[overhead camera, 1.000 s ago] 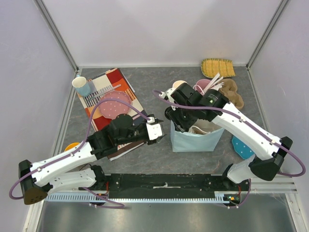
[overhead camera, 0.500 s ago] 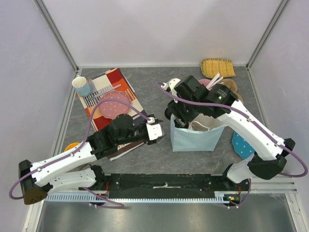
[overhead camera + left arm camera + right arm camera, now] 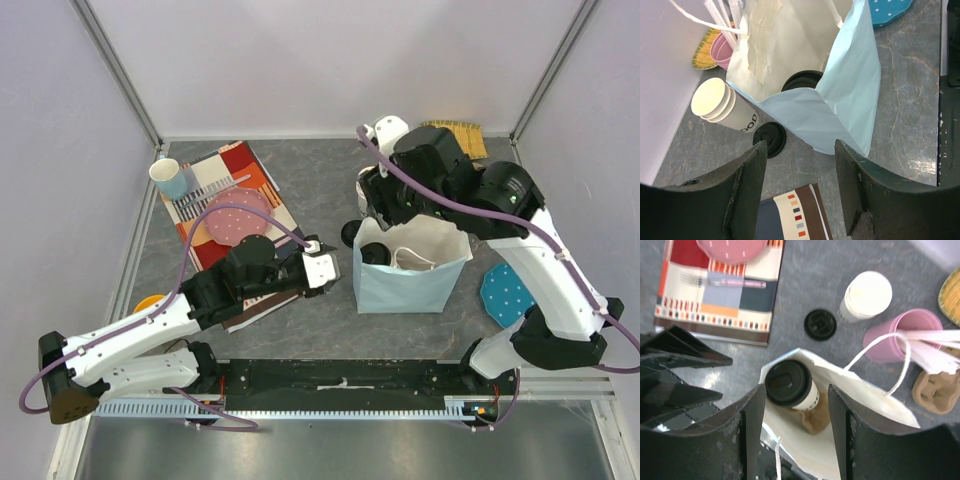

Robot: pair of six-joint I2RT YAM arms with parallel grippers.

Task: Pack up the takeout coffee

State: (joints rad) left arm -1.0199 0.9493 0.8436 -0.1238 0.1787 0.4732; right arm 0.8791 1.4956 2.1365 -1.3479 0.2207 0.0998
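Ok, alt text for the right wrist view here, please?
The takeout coffee, black lid on, sits inside the open light-blue paper bag, seen between the open right gripper fingers above it. Beyond the bag on the grey table lie a loose black lid, a stack of white cups and a pink cup.

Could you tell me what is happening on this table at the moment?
The takeout coffee sits inside the light-blue paper bag, black lid up. The right gripper is above the bag's open mouth, open and holding nothing. The left gripper is open beside the bag, also holding nothing.
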